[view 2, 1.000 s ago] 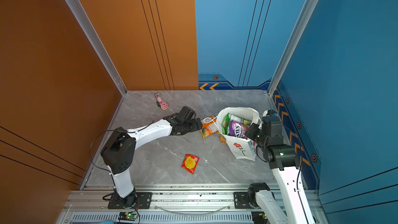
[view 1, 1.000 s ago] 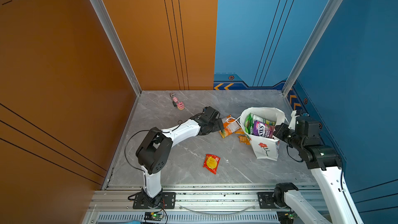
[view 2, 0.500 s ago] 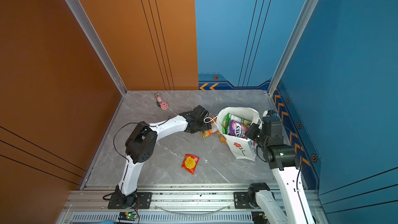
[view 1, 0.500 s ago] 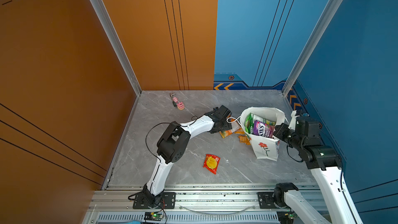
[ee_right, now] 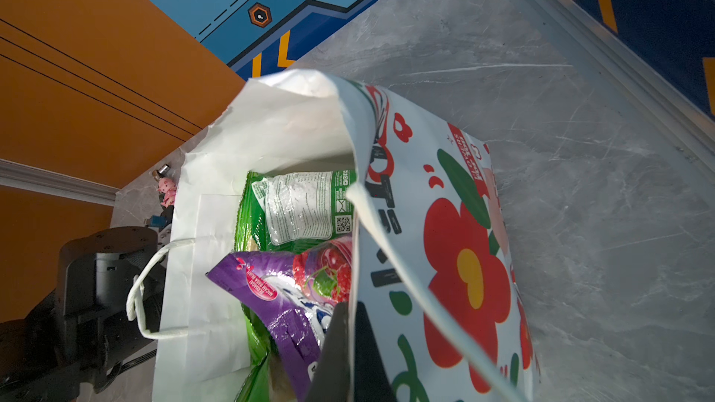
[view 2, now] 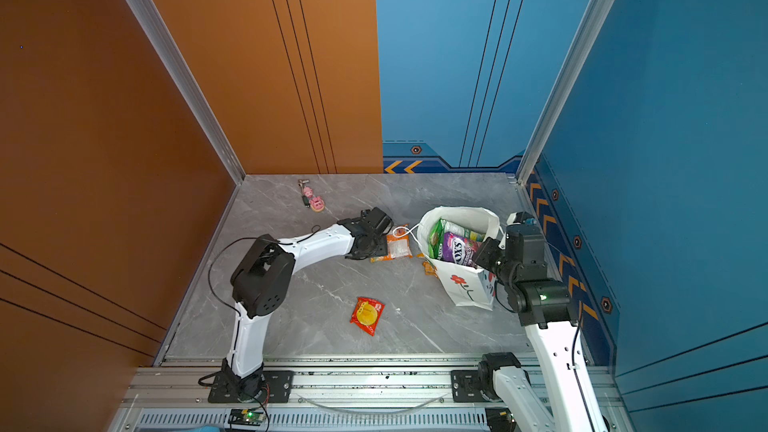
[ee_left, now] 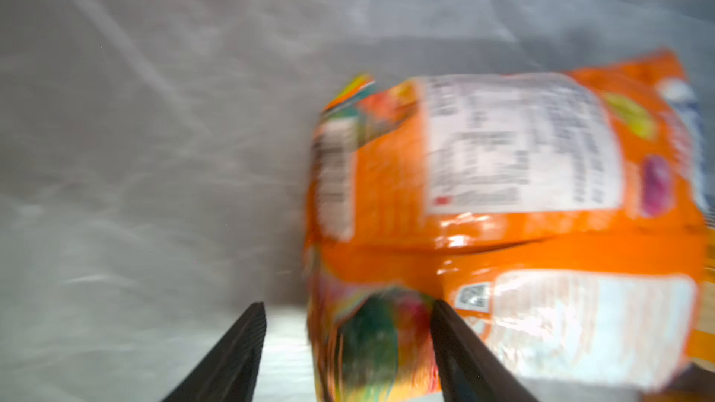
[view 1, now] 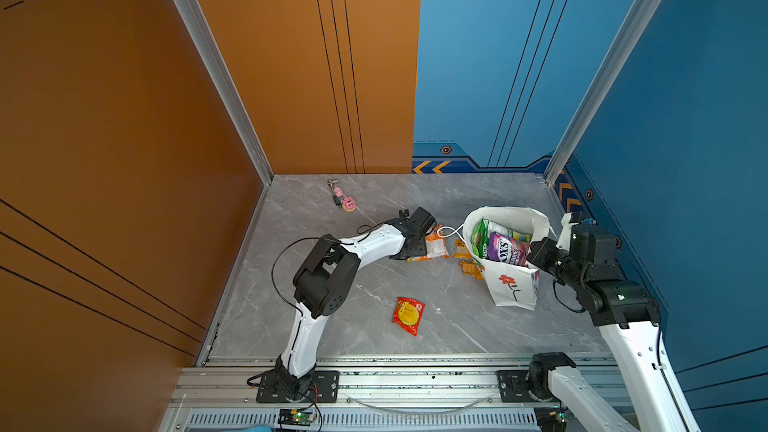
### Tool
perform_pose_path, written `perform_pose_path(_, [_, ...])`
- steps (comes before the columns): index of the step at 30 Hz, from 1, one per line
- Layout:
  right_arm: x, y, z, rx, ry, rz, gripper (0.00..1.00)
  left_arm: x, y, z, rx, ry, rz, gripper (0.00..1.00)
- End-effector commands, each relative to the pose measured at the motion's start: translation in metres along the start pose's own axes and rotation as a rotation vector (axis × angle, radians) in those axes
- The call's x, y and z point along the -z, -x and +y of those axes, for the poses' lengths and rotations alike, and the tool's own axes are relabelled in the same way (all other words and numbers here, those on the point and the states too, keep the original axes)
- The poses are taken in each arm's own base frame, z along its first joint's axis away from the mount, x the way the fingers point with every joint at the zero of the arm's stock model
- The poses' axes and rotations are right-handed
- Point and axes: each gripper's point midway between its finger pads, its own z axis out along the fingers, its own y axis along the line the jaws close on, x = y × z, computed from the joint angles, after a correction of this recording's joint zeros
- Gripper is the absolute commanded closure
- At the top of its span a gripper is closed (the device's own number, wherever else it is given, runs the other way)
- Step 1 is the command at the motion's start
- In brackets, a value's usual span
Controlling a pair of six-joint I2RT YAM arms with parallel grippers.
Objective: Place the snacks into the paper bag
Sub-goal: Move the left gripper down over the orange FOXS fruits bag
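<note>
An orange snack packet (view 1: 436, 247) (view 2: 399, 248) lies on the grey floor just left of the paper bag (view 1: 513, 288) (view 2: 465, 288). My left gripper (ee_left: 347, 305) stands open with one end of that packet (ee_left: 503, 187) between its fingers, against one finger and clear of the other. My right gripper (ee_right: 350, 307) (view 1: 536, 253) is shut on the bag's rim (ee_right: 360, 203). The bag stands upright and holds a green packet (ee_right: 301, 206) and a purple one (ee_right: 271, 295). A red-yellow packet (view 1: 408, 314) (view 2: 367, 314) lies alone nearer the front.
Two small orange sachets (view 1: 460, 248) (view 1: 471, 270) lie against the bag's left foot. Pink pig keychain charms (view 1: 344, 199) (view 2: 313, 199) lie near the back left corner. Orange and blue walls close in the floor; a metal rail (view 1: 415, 384) runs along the front.
My left arm has come down to the orange packet, and its jaws have narrowed round the packet's end. The right gripper and the bag have not moved.
</note>
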Motion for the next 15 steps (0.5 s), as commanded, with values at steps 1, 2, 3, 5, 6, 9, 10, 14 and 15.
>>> perform_pose_path(1, [0.013, 0.031, 0.02, 0.018, 0.088, -0.132, 1.0, 0.007, -0.001, 0.061, -0.027, 0.146, -0.007, 0.32])
perform_pose_path(2, [0.013, 0.032, 0.021, 0.018, 0.089, -0.134, 1.0, 0.011, 0.0, 0.074, -0.018, 0.166, -0.015, 0.32])
perform_pose_path(3, [0.013, 0.032, 0.021, 0.017, 0.089, -0.133, 1.0, 0.016, 0.002, 0.086, -0.006, 0.183, -0.026, 0.32])
perform_pose_path(5, [0.012, 0.032, 0.021, 0.017, 0.087, -0.133, 1.0, 0.026, 0.005, 0.104, 0.022, 0.201, -0.043, 0.32])
perform_pose_path(6, [0.012, 0.032, 0.021, 0.017, 0.087, -0.131, 1.0, 0.032, 0.008, 0.11, 0.027, 0.206, -0.055, 0.32])
perform_pose_path(9, [0.012, 0.033, 0.021, 0.016, 0.085, -0.133, 1.0, 0.05, 0.016, 0.106, 0.0, 0.191, -0.104, 0.28])
perform_pose_path(10, [0.012, 0.033, 0.021, 0.016, 0.084, -0.134, 1.0, 0.055, 0.017, 0.098, -0.023, 0.174, -0.114, 0.27])
perform_pose_path(14, [0.015, 0.035, 0.019, 0.015, 0.074, -0.144, 1.0, 0.078, 0.019, 0.04, -0.266, 0.11, -0.184, 0.2])
perform_pose_path(15, [0.015, 0.035, 0.018, 0.015, 0.07, -0.147, 1.0, 0.081, 0.015, 0.023, -0.342, 0.1, -0.196, 0.18])
